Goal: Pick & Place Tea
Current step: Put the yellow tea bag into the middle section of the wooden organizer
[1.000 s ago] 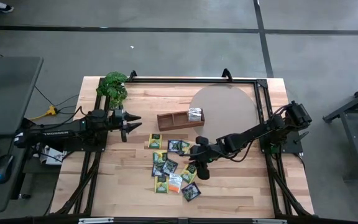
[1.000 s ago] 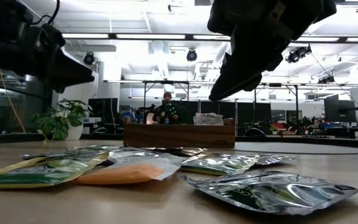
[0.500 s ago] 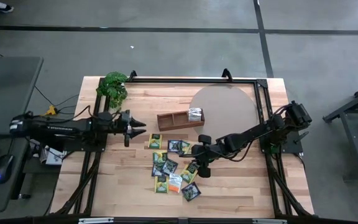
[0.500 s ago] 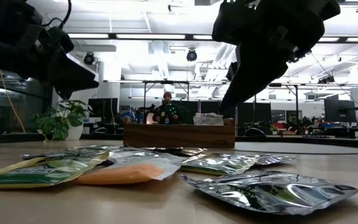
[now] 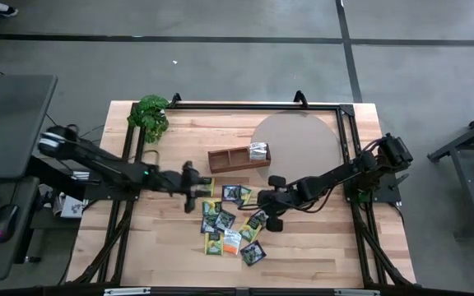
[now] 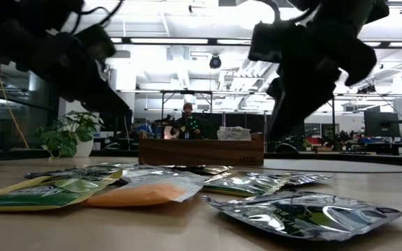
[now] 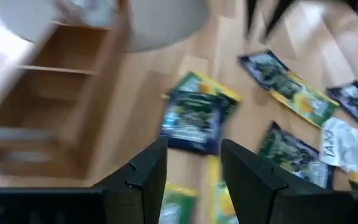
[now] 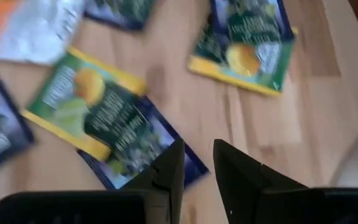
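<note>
The small flat paper tea sachets [image 5: 230,220] lie scattered at frame centre on the wooden worktop [image 5: 303,247], below the brown wooden three-compartment tray [image 5: 235,156]. Both my end effectors are empty: left end effector [image 5: 202,191] fairly wide, right end effector [image 5: 263,219] narrow. I judge I'm approaching; next, settle over one sachet and pinch.

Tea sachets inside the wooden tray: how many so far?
1: a silver-grey sachet in the tray, in its end compartment nearest the round mat. More could be hidden beneath it.
</note>
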